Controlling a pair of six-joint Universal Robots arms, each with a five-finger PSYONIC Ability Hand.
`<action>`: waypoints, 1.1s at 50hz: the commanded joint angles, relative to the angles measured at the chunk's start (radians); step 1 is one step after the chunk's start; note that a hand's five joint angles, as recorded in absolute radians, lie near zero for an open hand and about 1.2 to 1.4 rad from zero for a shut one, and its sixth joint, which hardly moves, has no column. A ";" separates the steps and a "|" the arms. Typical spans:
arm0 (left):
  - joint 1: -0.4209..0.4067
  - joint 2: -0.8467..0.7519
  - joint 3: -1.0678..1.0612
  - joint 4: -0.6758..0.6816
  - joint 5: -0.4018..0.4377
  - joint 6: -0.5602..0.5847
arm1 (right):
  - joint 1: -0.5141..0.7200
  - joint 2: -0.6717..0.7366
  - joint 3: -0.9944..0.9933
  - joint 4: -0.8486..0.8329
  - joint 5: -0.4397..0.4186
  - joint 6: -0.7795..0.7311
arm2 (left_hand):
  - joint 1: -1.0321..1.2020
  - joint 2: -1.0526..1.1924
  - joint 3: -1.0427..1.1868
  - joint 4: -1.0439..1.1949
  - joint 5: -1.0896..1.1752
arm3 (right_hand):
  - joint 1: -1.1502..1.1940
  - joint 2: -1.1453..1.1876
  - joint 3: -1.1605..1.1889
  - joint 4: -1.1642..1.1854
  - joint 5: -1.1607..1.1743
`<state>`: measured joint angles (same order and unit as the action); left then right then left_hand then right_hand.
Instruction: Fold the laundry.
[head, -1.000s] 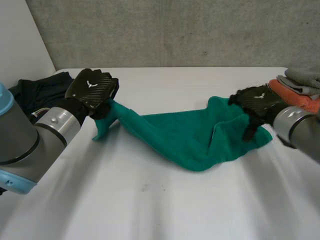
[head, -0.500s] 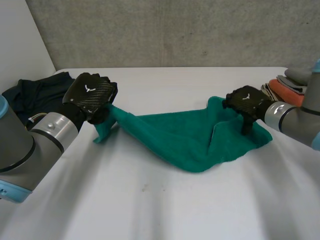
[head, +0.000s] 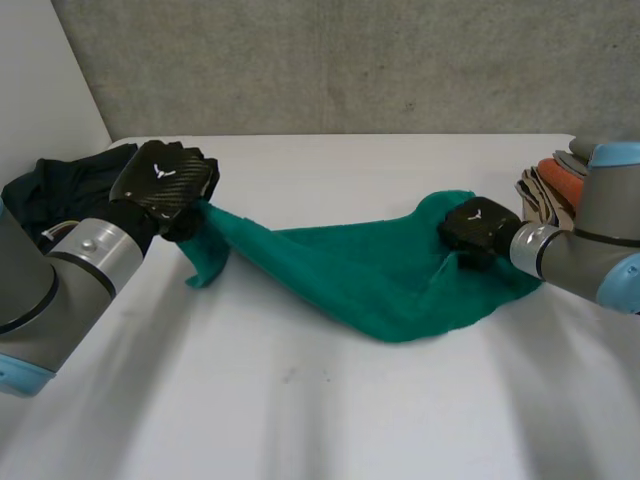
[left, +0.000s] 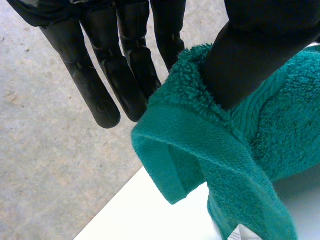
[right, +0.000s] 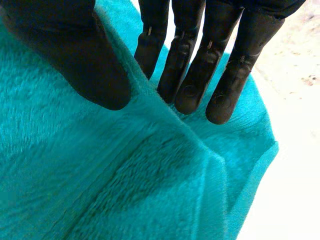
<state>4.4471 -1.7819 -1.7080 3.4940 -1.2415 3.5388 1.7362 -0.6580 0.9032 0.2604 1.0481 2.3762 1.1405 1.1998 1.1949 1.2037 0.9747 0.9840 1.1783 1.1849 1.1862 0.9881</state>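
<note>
A teal towel lies stretched across the middle of the white table. My left hand holds the towel's left corner raised off the table. The left wrist view shows that corner pinched between the thumb and straight fingers. My right hand rests on the towel's right end. In the right wrist view a raised fold of towel is squeezed between its thumb and fingers.
A dark garment lies bunched at the table's back left, behind my left arm. A stack of folded cloths, orange and grey, sits at the back right beside my right arm. A grey wall stands behind the table.
My right hand has come down onto the towel and closed its fingers and thumb on a fold. My left hand has drawn its corner slightly left and back.
</note>
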 joint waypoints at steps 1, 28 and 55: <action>0.031 0.007 0.002 -0.003 -0.001 0.000 | -0.020 -0.218 0.138 0.013 0.001 0.037 | 0.256 0.196 0.201 0.193 0.247 | 0.412 0.218 0.211 0.210 0.234; 0.058 -0.050 -0.073 -0.039 0.001 0.047 | -0.144 -0.516 0.669 0.125 0.016 0.028 | 0.256 0.196 0.201 0.193 0.247 | 0.412 0.218 0.211 0.210 0.234; 0.115 -0.238 0.708 0.324 -0.088 -0.156 | 0.085 -0.511 0.126 -0.701 0.368 0.212 | 0.256 0.196 0.201 0.193 0.247 | 0.412 0.218 0.211 0.210 0.234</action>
<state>4.5042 -2.0352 -0.9729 3.8025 -1.2926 3.5132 1.8174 -1.1208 0.9322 -0.3941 1.4170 2.5843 1.1405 1.2008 1.1956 1.2042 0.9747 0.9938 1.1783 1.1850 1.1881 0.9925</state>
